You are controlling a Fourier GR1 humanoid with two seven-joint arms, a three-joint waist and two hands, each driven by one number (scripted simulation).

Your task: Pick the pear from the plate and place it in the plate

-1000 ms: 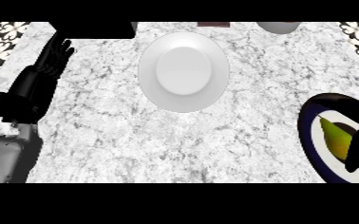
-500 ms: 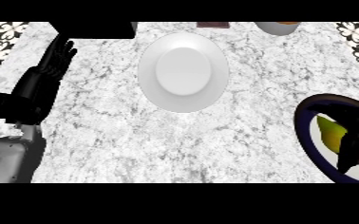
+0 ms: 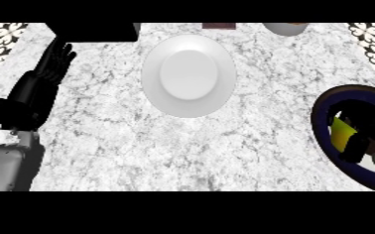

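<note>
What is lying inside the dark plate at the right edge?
A yellow-green pear lies in the dark plate. The right robot hand covers part of it; the plate's right side is out of view.

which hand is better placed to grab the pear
Right. The right hand is at the pear on the dark plate by the right edge. The left hand rests open at the far left, with the white plate between.

Light is bright, even and diffuse across the marble counter [image 3: 219, 148]. The white plate [image 3: 189, 75] shows only soft grey shading round its well. Both plates look stretched top to bottom, the dark plate [image 3: 319, 124] at the right edge most.
</note>
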